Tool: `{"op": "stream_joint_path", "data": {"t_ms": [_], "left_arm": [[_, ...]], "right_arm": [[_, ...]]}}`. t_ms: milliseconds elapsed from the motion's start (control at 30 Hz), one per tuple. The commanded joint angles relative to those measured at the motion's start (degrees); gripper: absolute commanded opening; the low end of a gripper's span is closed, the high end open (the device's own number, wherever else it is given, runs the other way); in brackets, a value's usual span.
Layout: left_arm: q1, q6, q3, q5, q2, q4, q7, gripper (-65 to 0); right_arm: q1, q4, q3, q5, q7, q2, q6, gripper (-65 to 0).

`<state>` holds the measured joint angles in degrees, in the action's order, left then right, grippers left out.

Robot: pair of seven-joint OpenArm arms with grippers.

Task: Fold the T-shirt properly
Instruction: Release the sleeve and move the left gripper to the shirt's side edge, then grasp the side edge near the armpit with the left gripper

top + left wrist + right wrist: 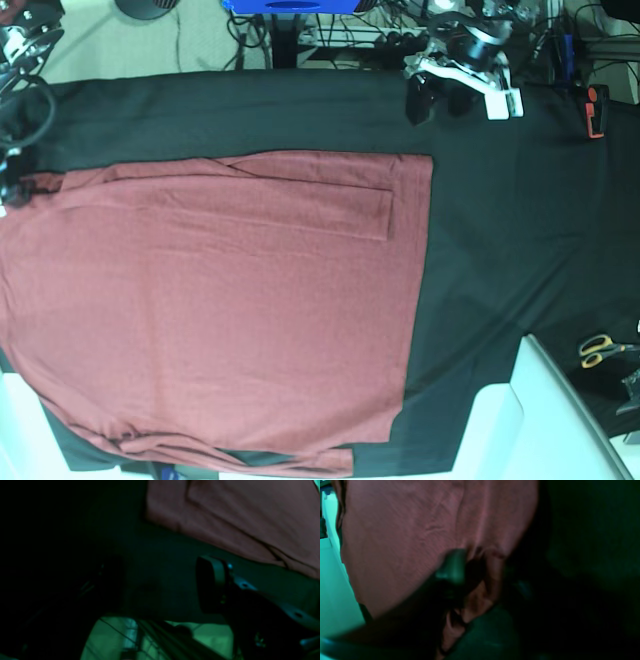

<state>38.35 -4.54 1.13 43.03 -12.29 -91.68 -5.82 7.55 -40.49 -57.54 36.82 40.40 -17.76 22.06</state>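
Observation:
The T-shirt (220, 320), brick red with long sleeves, lies spread flat on a black cloth (480, 220), one sleeve folded across its upper part. My right gripper (14, 186) sits at the shirt's upper left corner. In the right wrist view its fingers (452, 566) are closing on a puckered fold of the T-shirt (402, 537). My left gripper (440, 98) stands open over the black cloth, just beyond the shirt's upper right corner. In the left wrist view one of its fingers (212, 585) shows with nothing held, and the T-shirt's edge (225, 512) lies beyond it.
Yellow-handled scissors (600, 348) lie at the right edge. A red and black tool (596, 110) rests at the upper right. A white tabletop (560, 420) shows at the lower right past the cloth's edge. Cables (20, 100) hang by the right arm.

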Motion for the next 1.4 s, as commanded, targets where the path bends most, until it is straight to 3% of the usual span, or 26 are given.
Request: {"op": "stream_joint_path", "data": {"t_ms": [0,33,133,633,700,867,1200,1367], "left_arm": [[0.3,-0.9,0.1,1.7,-0.2,-0.7,0.9,-20.7],[0.1,-0.9,0.1,3.3,-0.2,-0.6,0.9,-20.7],[-0.1,-0.9,0.1,5.2,-0.5,-0.1,0.9,-20.9],[-6.6,-0.9,0.2,5.6,-0.1,5.3,0.9,-20.4],[-7.4,-0.9,0.2,5.6,0.2,5.1,0.9,-17.8],[-8.9,-0.9,-0.4,5.6,0.6,8.0,0.9,-2.1],[-13.4,-0.9,-0.9,5.7,3.2,12.8,0.7,-1.8],[-16.7,-0.9,-1.2,5.7,4.1,13.8,-5.5,-1.8]], "right_arm": [[0.7,-0.7,-0.2,0.9,-0.4,-1.2,0.7,-62.7],[0.7,-0.7,-0.2,0.9,-0.2,-1.2,0.7,-65.0],[0.7,-0.7,-0.2,0.9,0.0,-1.2,0.7,-63.2],[0.4,-0.7,0.2,0.9,0.1,-1.4,0.8,-64.8],[0.4,-0.7,0.2,0.9,0.1,-1.4,0.8,-64.8],[0.3,-0.7,-0.1,0.9,0.2,-1.5,0.8,-64.8],[0.4,-0.7,-0.1,0.9,1.6,-1.5,0.8,-64.8],[0.4,-0.7,-0.1,0.9,1.6,-1.5,0.8,-64.8]]}}
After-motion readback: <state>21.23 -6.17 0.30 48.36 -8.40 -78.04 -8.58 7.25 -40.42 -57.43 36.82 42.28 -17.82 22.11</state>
